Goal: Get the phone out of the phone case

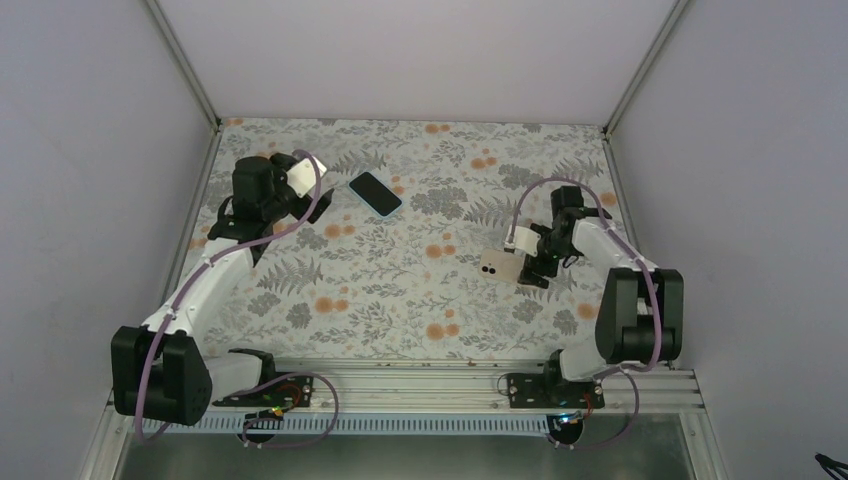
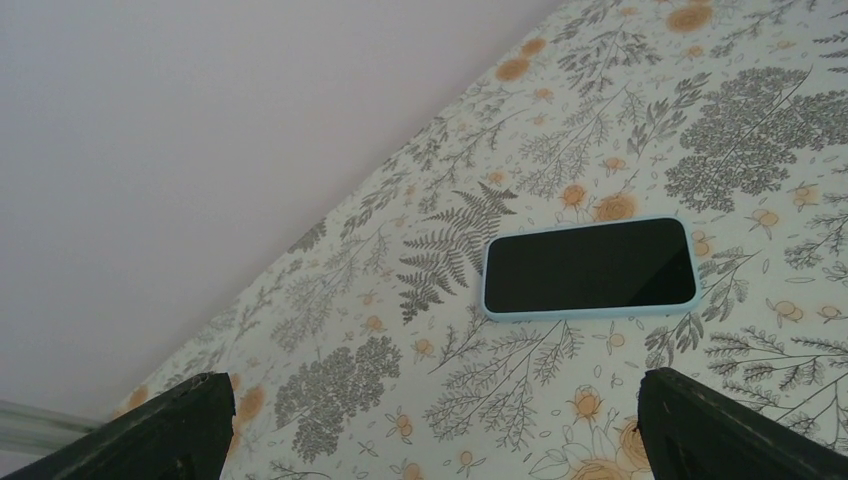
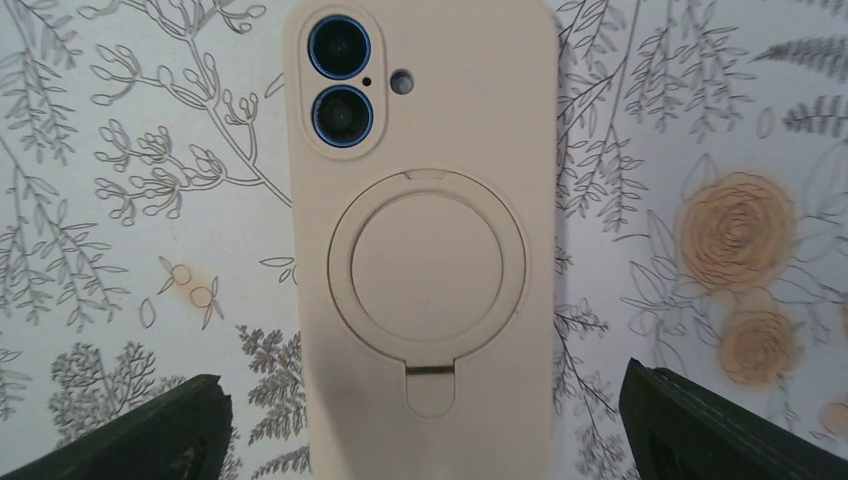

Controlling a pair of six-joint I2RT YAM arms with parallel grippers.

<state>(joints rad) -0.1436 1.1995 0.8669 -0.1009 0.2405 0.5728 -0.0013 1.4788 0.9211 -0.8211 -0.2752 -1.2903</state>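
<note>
Right wrist view looked straight down on the cream phone case (image 3: 430, 160), which lay back-up on the worktop (image 3: 100, 200) with its lower end between the right jaws. Those jaws stood fully spread, one black tip at each side, clear of the case and holding nothing. Two blue-ringed lenses (image 3: 340, 47) filled the camera cut-out, so the phone (image 3: 342, 112) appeared to sit inside, the task not yet done. The case looked matte and soft, likely silicone, with rounded corners and a round ring stand (image 3: 428, 262) folded flat into its back. Lying back-up probably suited pushing the phone out through the lens opening, though that was a guess. From above, the case lay right of the worktop's centre, about midway between the near and far edges. The left jaws, equally wide and empty, faced a second phone (image 2: 590, 268), glossy black screen up in a pale blue rim, near the far edge, left of centre. A floral printed cloth (image 1: 400, 290) covered the worktop.
</note>
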